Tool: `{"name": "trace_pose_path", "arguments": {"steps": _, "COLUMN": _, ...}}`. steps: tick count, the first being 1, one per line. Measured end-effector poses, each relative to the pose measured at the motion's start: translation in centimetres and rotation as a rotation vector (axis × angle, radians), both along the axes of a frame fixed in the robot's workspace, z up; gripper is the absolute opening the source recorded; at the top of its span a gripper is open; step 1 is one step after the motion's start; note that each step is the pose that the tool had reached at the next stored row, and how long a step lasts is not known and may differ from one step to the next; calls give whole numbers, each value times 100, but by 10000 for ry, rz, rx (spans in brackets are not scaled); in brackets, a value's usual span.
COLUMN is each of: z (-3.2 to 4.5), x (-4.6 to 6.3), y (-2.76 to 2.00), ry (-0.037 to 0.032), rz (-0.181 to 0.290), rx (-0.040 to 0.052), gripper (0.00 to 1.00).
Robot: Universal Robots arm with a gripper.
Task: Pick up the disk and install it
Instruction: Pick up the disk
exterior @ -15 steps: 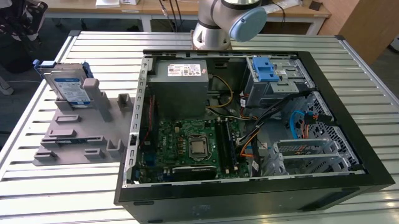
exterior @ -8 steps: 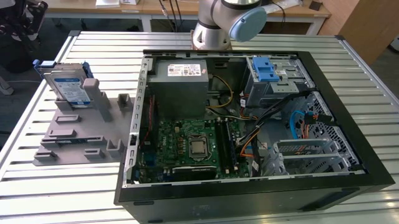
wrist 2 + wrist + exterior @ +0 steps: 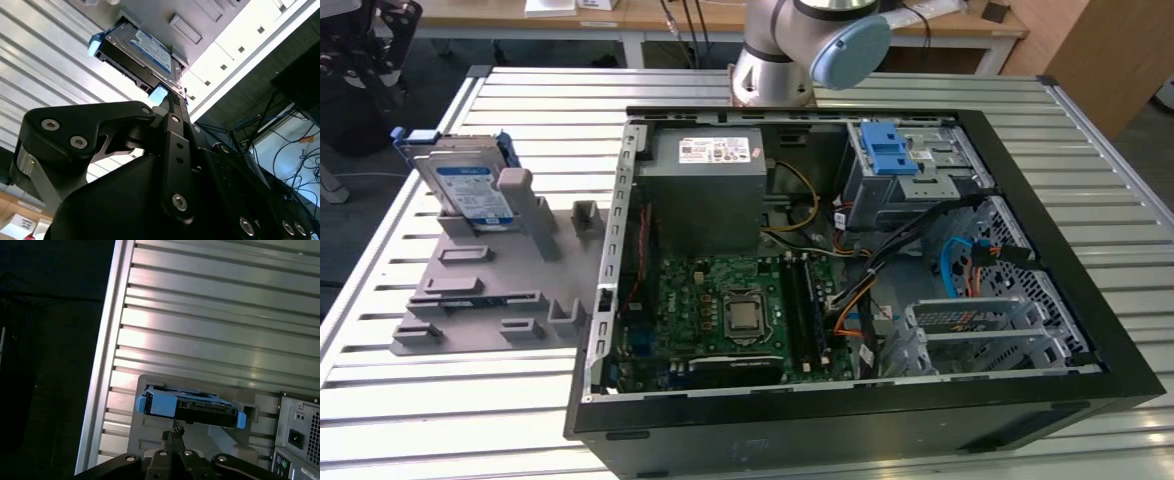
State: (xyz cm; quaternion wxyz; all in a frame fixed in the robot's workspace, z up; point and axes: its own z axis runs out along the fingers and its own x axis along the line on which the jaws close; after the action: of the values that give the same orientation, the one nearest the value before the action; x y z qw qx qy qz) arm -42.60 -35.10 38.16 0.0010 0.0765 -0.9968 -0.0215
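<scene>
The disk (image 3: 467, 187) is a silver drive with a blue-and-white label and a blue bracket. It stands on edge in the grey slotted stand (image 3: 480, 290) on the exterior view's left. Both wrist views look down on the disk (image 3: 145, 50) (image 3: 192, 407) from a distance. My gripper (image 3: 172, 432) (image 3: 167, 97) hangs well clear of the disk, its thin fingertips pressed together with nothing between them. The tips line up roughly with the disk's long edge.
An open black computer case (image 3: 1067, 400) lies on the slatted metal table (image 3: 454, 420), holding a grey power supply (image 3: 707, 175), a motherboard (image 3: 734, 315) and a drive cage with a blue bracket (image 3: 887, 150). The arm's base (image 3: 774, 70) stands behind the case. The table's edge (image 3: 102, 380) runs beside the stand.
</scene>
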Motion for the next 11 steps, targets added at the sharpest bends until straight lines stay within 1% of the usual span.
{"name": "trace_pose_path", "arguments": {"steps": 11, "z": -1, "x": 0, "y": 0, "ry": 0, "rz": 875, "rx": 0, "gripper": 11}}
